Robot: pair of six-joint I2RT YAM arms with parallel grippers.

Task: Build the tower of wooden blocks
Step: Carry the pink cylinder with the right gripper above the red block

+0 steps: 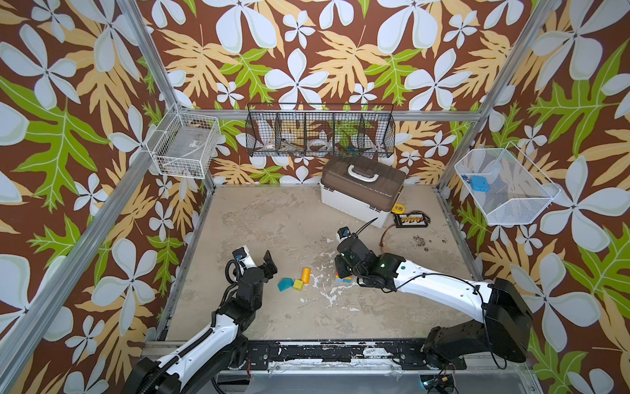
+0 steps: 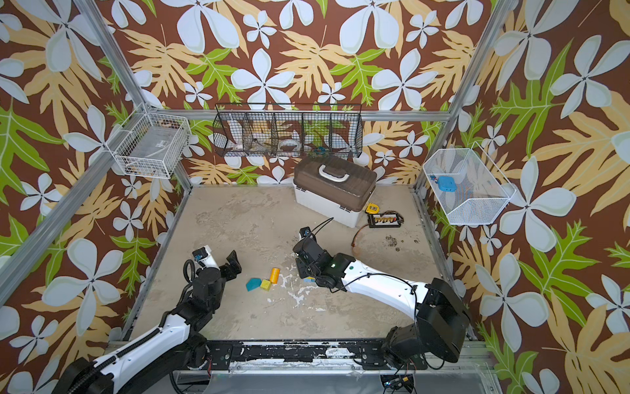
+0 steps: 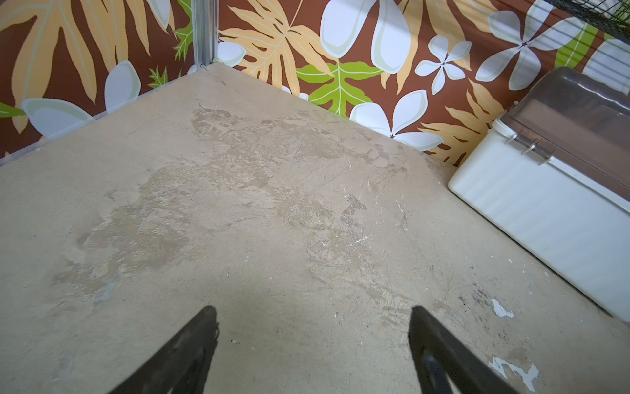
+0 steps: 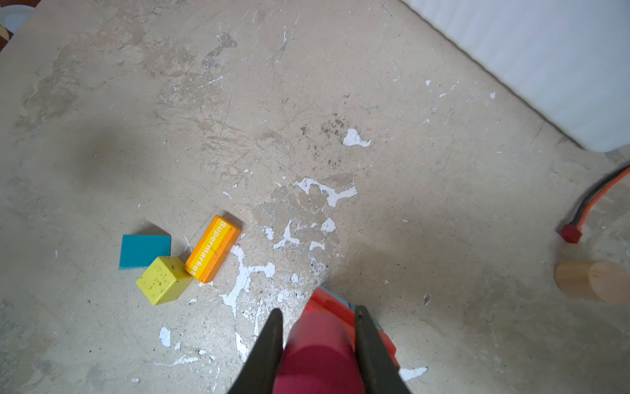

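Crimson cylinder [image 4: 318,351] — one, clamped; three blocks [image 4: 163,285] clustered nearby.

A white case [image 1: 354,204] with a brown lid [image 1: 366,177] stands at the tabletop's [image 1: 266,221] far edge. A yellow tape measure [image 1: 397,207] and a black wired board [image 1: 410,218] lie just beside it.

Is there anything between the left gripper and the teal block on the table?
Nothing visible. The left gripper hangs open near the teal block, with only bare table between them. The yellow cube and orange block lie on its far side.
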